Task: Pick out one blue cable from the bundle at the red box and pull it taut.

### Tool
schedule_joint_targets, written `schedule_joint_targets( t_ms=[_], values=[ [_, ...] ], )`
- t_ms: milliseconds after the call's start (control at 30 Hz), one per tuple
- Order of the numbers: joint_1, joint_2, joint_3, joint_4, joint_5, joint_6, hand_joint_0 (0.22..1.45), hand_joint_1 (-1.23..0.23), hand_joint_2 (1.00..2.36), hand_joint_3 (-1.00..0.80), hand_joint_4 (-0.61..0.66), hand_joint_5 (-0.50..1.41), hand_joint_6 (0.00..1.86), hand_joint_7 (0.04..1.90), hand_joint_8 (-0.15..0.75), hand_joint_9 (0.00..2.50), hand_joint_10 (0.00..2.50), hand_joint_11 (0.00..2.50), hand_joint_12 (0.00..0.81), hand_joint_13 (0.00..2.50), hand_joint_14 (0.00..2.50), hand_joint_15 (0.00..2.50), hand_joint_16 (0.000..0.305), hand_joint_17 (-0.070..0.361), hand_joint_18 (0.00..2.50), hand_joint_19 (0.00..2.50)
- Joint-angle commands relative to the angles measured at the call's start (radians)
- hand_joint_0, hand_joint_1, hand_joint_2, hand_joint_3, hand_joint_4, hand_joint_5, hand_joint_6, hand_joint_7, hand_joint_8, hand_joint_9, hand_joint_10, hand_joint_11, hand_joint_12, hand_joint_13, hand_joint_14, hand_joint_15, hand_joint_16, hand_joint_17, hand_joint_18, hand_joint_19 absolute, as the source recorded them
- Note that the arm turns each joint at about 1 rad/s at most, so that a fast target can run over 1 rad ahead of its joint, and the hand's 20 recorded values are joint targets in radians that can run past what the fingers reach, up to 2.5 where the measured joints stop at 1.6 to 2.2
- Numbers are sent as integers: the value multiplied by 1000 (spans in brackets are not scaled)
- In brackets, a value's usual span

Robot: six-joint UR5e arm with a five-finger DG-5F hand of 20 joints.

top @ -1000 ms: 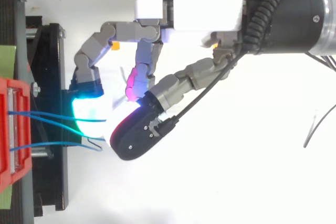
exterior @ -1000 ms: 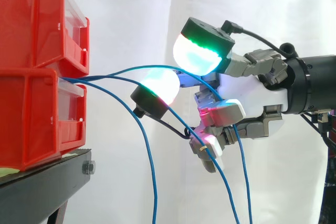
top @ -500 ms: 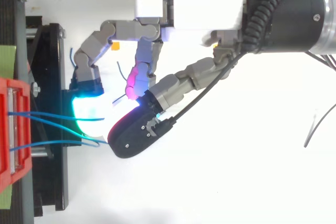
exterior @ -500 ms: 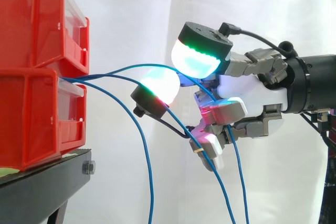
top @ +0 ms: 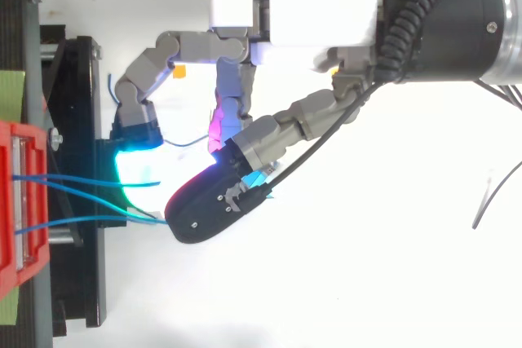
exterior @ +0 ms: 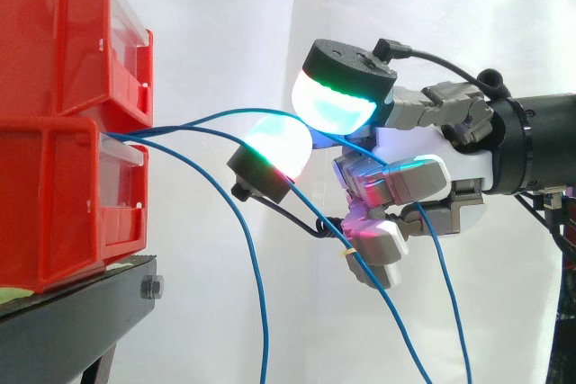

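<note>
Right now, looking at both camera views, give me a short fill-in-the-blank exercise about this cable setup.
1. The cables leaving the red bins are ____ in colour.
2. The bins sit on a ____ stand.
3. In the side view, the hand reaches in from the ____ edge.
4. Behind it all hangs a ____ curtain.

Missing words: blue; black; right; white.
</note>
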Motion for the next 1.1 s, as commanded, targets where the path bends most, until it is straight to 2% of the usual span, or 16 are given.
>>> schedule_joint_targets(
  t_ms=[0,67,167,567,833,1067],
  values=[
    [0,0,0,0,0,0,562,-661,1013,-217,-49,-30,869,1017,345,1620,32,910,428,1288,23,712,66,148,1150,682],
    [0,0,0,0,0,0,539,-639,1014,-307,-39,-50,861,1009,313,1549,33,937,390,1225,25,736,56,127,1046,736],
    [0,0,0,-1,0,0,521,-636,1008,-402,-29,-53,853,998,320,1535,30,920,396,1213,24,729,58,130,1039,729],
    [0,0,0,-1,0,1,518,-589,1004,-444,-17,-54,846,976,313,1542,32,923,400,1222,24,728,58,130,1043,731],
    [0,0,0,-1,0,1,531,-560,1006,-425,-19,-53,839,980,317,1547,33,929,395,1220,24,734,57,128,1039,735],
    [0,0,0,-9,-1,1,572,-719,1019,-230,-60,-41,857,1041,317,1580,33,950,386,1242,25,736,55,123,1055,710]
  ],
)
